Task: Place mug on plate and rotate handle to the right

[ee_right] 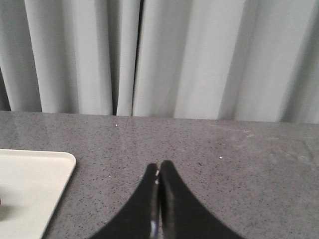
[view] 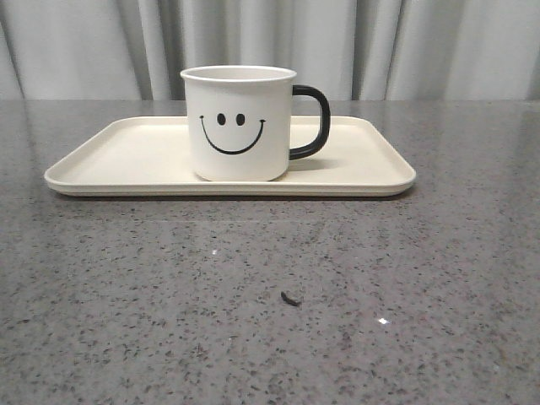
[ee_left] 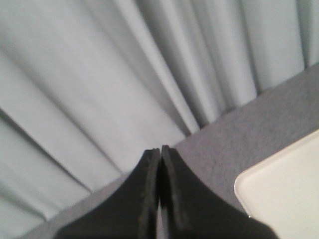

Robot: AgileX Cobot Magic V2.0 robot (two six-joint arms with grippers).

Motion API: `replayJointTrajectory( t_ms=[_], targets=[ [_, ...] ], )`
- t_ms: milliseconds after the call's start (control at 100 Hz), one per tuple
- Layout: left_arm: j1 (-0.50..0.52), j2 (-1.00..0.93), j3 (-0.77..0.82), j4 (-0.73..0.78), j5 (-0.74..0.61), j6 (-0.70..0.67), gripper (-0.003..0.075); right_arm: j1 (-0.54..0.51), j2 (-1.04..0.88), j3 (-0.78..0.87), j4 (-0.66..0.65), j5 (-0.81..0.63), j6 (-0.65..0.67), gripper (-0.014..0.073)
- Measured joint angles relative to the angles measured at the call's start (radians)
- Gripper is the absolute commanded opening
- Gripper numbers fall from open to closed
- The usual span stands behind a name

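Two grippers show only in their own wrist views; neither arm appears in the front view. The left gripper [ee_left: 160, 152] has its black fingers pressed together, tips meeting with barely a seam between them, and nothing held. It hangs above the grey speckled bench [ee_left: 239, 134], angled toward the pale curtain [ee_left: 99, 74], with a rounded corner of the plate [ee_left: 284, 189] just beside it. The right gripper [ee_right: 159, 168] is likewise closed tight and empty, its tips touching, pointing level across the bench [ee_right: 224, 159] at the curtain [ee_right: 199, 55]; a corner of the plate [ee_right: 30, 184] lies near it.

From the front, the plate [view: 118, 160] sits flat on the bench [view: 253, 321], lying crosswise at 12 o'clock from the robot. The mug [view: 239, 122] stands upright on the plate, roughly at its middle, a little toward the near rim. Its smiley print faces the robot. The handle [view: 312, 122] points to 3 o'clock, out over the plate's right half. A small dark fleck [view: 290, 298] lies on the bench at 6 o'clock from the mug, well apart from the plate. The curtain [view: 422, 42] hangs behind the bench's far edge.
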Motion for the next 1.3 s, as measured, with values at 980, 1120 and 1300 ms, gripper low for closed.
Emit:
replayJointTrajectory(
  t_ms=[980, 1120, 1300],
  targets=[
    [0.454, -0.912, 1.145, -0.479, -0.681, 0.000, -0.0019, 0.000, 0.000, 0.001, -0.002, 0.000, 0.000, -0.0089],
    [0.494, -0.914, 1.215, -0.522, -0.686, 0.000, -0.0019, 0.000, 0.000, 0.002, -0.002, 0.002, 0.000, -0.0089],
    [0.498, -0.914, 1.247, -0.540, -0.677, 0.000, -0.0019, 0.000, 0.000, 0.002, -0.002, 0.004, 0.000, -0.0089]
  ],
)
